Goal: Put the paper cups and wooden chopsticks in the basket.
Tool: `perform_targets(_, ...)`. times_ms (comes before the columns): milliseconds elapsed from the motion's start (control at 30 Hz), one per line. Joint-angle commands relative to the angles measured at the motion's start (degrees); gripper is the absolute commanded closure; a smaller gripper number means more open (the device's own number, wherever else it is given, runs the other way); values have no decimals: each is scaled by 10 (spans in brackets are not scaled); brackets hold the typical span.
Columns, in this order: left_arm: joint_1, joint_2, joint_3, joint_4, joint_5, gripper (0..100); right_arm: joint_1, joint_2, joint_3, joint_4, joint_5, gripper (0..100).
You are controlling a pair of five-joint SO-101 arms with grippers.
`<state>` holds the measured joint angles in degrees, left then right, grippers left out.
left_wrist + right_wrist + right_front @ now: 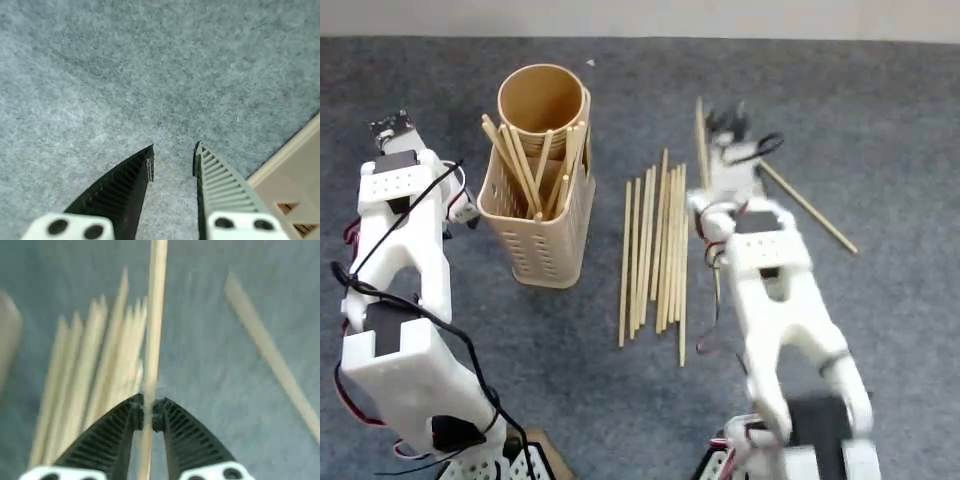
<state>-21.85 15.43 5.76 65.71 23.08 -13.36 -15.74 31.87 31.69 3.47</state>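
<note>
The right claw [147, 415] is pinched on one wooden chopstick [157, 315]. Its arm is stretched out from its base over the table [880, 120], and the stick's long axis runs in line with the arm. Between it and the basket [540, 240] a row of loose chopsticks [655, 250] lies the same way, and a stray chopstick [810, 210] slants across open table on the other side. The left claw [173, 160] hangs spread above bare table just beside the basket, which holds a paper cup [542, 100] and leaning sticks [525, 170].
</note>
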Motion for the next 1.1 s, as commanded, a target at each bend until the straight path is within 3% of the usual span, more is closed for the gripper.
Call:
perform_targets(0, -1, -4, -3, -7, -3, 836, -20, -162, -75, 0, -15, 994)
perform_targets(133, -3, -4, -3, -7, -3, 836, -99, -219, -165, -56, -15, 994)
perform_targets(267, -3, -4, -3, -7, -3, 836, -212, -219, -215, -175, -14, 994)
perform_targets(500, -3, -4, -3, -7, -3, 836, -365, -217, -109, -334, -10, 991)
perform_targets(633, -3, -4, -3, -7, -3, 836, -365, -164, -31, -442, -14, 991)
perform_targets(900, -3, -4, -2, -7, -5, 836, -342, -53, -18, -447, -12, 981)
perform_targets(1067, -3, -4, -2, -7, -6, 836, -339, -99, -20, -372, -11, 832)
